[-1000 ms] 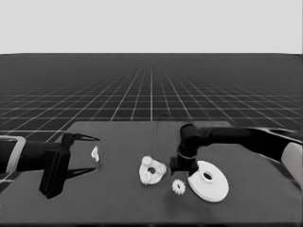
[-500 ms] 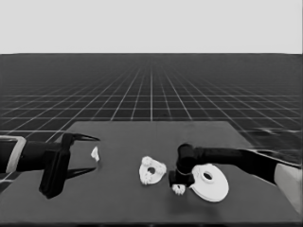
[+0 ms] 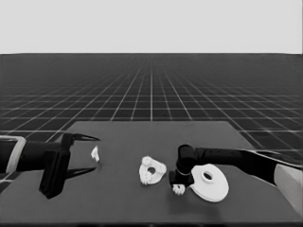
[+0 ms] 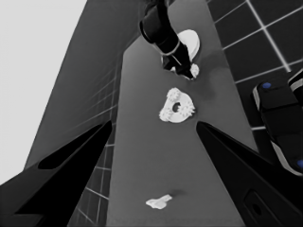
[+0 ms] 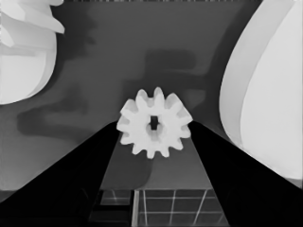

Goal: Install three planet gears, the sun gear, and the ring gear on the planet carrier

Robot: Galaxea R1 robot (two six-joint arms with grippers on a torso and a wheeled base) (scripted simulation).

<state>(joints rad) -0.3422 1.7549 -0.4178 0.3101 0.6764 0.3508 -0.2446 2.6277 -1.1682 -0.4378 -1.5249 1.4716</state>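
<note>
Item, nearest: small white toothed sun gear (image 5: 155, 123) lying on the dark table (image 3: 123, 198), right end effector (image 3: 178, 182) having descended since a second ago, fingers now closing narrowly against its teeth. Beyond: smaller round part (image 3: 152, 170) carrying gears; larger round part (image 3: 209, 182) waiting beside. Left end effector (image 3: 85, 155) idling wide.

- The larger round part (image 5: 265, 94) is cut off at the right edge of the right wrist view.
- The smaller round part (image 5: 23, 52) is cropped at upper left.
</note>
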